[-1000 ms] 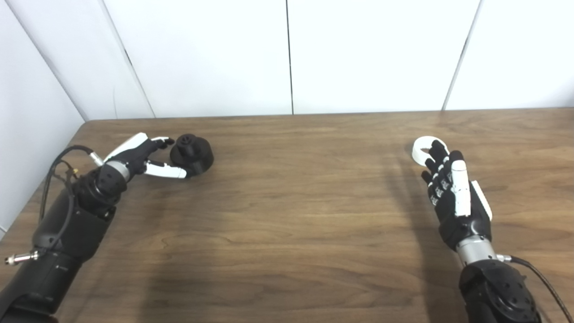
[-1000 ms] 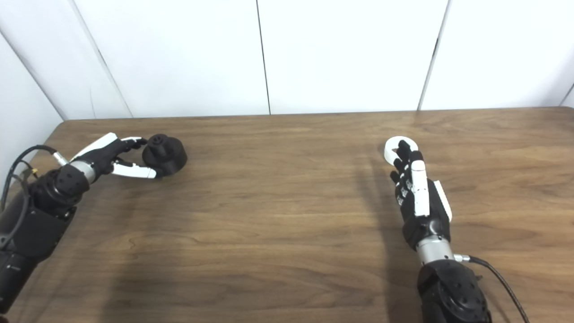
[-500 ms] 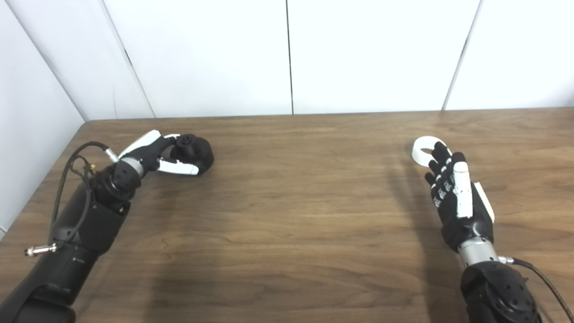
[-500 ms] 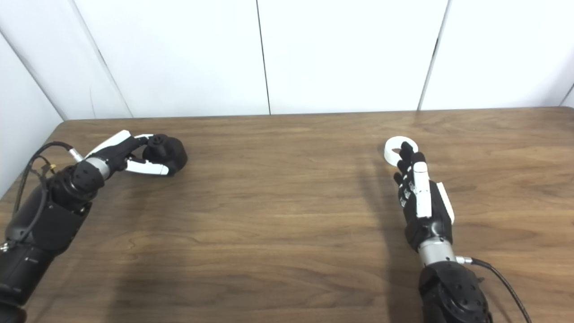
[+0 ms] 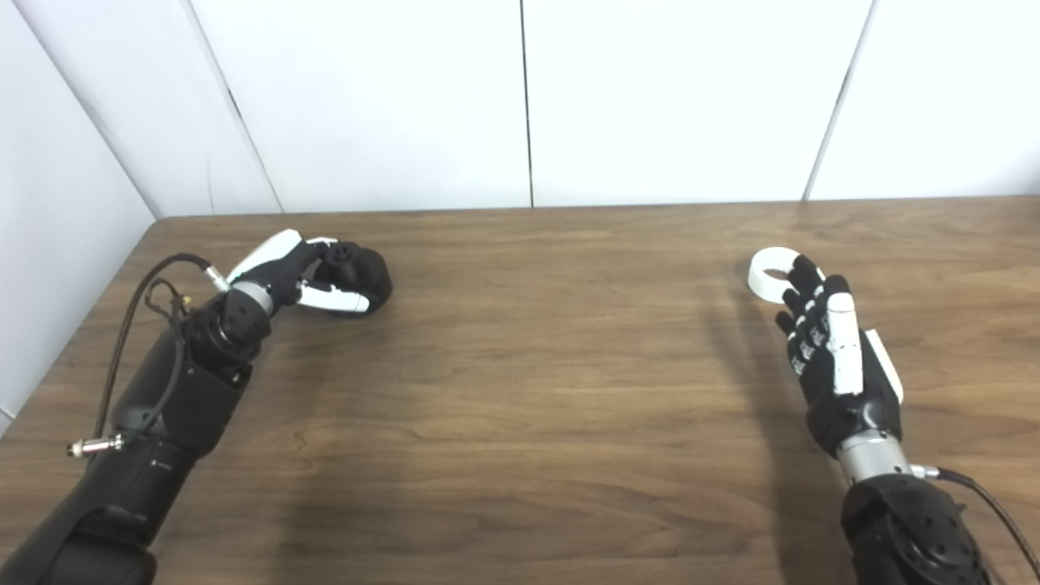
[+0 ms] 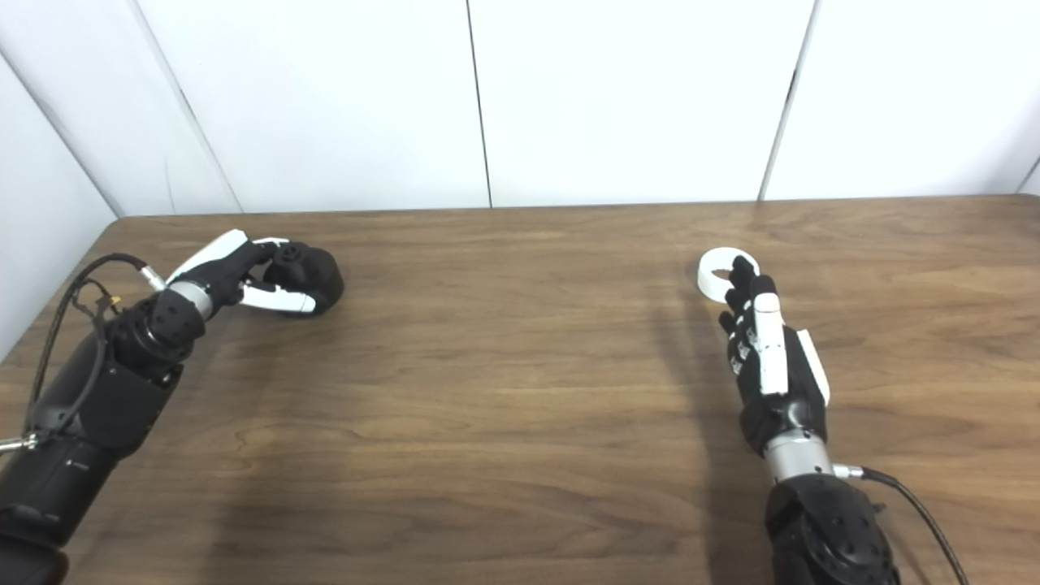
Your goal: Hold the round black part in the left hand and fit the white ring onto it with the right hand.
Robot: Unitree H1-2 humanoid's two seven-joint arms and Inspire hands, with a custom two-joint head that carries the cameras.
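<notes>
The round black part [image 5: 367, 276] lies on the wooden table [image 5: 520, 366] at the far left, upright, with its knob up. That hand is open around it: the white thumb [image 5: 333, 301] runs along its near side and the fingers reach over the knob, touching it. The part rests on the table. At the right, the white ring [image 5: 768, 270] lies flat. My right hand [image 5: 833, 353] is open just in front of it, fingers stretched out, their tips covering the ring's near right edge.
White wall panels [image 5: 520, 97] close off the table's back edge and its left side. Cables loop off my left forearm [image 5: 154, 301], and another cable [image 5: 975, 496] leaves the right wrist.
My left hand has pushed forward, so the black part now sits between thumb and fingers, nudged slightly right. The right hand has drifted a little right; the ring has not moved.
</notes>
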